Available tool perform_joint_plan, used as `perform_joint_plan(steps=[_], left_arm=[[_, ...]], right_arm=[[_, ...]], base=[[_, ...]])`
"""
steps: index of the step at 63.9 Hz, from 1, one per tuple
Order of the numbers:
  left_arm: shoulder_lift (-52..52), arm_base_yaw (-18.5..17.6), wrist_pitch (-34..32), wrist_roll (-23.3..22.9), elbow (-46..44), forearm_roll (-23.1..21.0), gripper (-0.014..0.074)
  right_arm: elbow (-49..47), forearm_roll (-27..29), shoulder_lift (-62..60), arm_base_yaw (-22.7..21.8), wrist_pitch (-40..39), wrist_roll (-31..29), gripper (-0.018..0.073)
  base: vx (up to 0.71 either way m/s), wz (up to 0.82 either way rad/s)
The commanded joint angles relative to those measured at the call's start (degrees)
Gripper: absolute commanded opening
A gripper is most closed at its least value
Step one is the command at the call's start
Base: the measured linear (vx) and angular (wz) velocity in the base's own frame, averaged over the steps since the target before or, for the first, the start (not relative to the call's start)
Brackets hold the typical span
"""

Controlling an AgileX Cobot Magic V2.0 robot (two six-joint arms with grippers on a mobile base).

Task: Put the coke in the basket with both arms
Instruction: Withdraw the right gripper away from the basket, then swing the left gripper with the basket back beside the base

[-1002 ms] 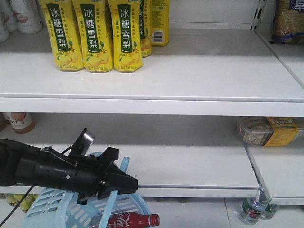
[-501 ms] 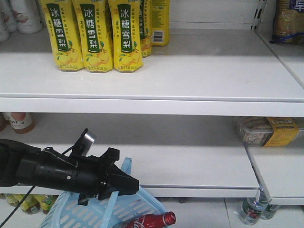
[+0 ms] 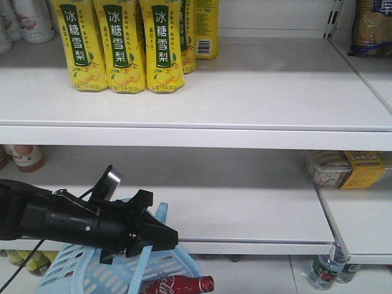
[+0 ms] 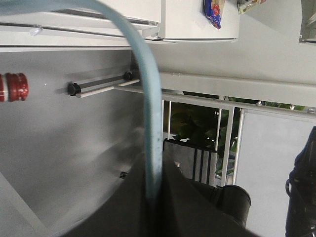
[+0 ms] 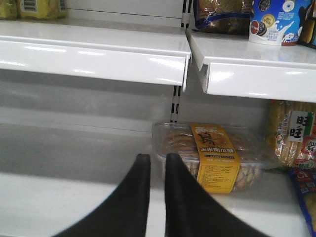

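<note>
Below the shelves, left end effector (image 3: 160, 237) pinches basket (image 3: 92, 272) handle; right end effector (image 5: 154, 165) nearly pressed together, bare.

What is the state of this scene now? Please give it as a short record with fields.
coke: red bottle, lying on its side in the basket, cap pointing right
basket: light blue, hanging by its handle
left gripper: shut on the handle
right gripper: empty, fingers nearly together, facing a shelf
in front of right gripper: clear pastry box with yellow label
upper shelf: several yellow drink cartons
</note>
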Motion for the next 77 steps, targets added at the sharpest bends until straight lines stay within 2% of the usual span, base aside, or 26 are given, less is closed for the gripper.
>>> perform_joint_plan(steps=[1, 46, 60, 70, 77], left_arm=[[-2.8, -0.2, 5.0, 0.1, -1.4, -4.6, -0.0006], [-2.8, -0.2, 5.0, 0.1, -1.4, -4.6, -0.0006], [-2.8, -0.9, 3.2, 0.1, -1.4, -4.0, -0.0006], [-7.6, -2.0, 3.0, 0.1, -1.4, -2.7, -0.0006], [-13.4, -3.9, 0.0, 0.1, -1.4, -2.7, -0.0006]], right_arm=[[-1.6, -0.3, 0.7, -0.3, -5.0, -0.3, -0.0012], [-1.6, -0.3, 0.7, -0.3, -4.8, -0.4, -0.001], [-1.6, -0.3, 0.7, -0.3, -4.8, -0.4, -0.001], [-1.6, -0.3, 0.7, -0.3, -4.8, -0.4, -0.001], [-1.6, -0.3, 0.7, -0.3, -4.8, -0.4, -0.001]], base=[[0.0, 0.0], [0.0, 0.0], [0.0, 0.0], [0.0, 0.0], [0.0, 0.0]])
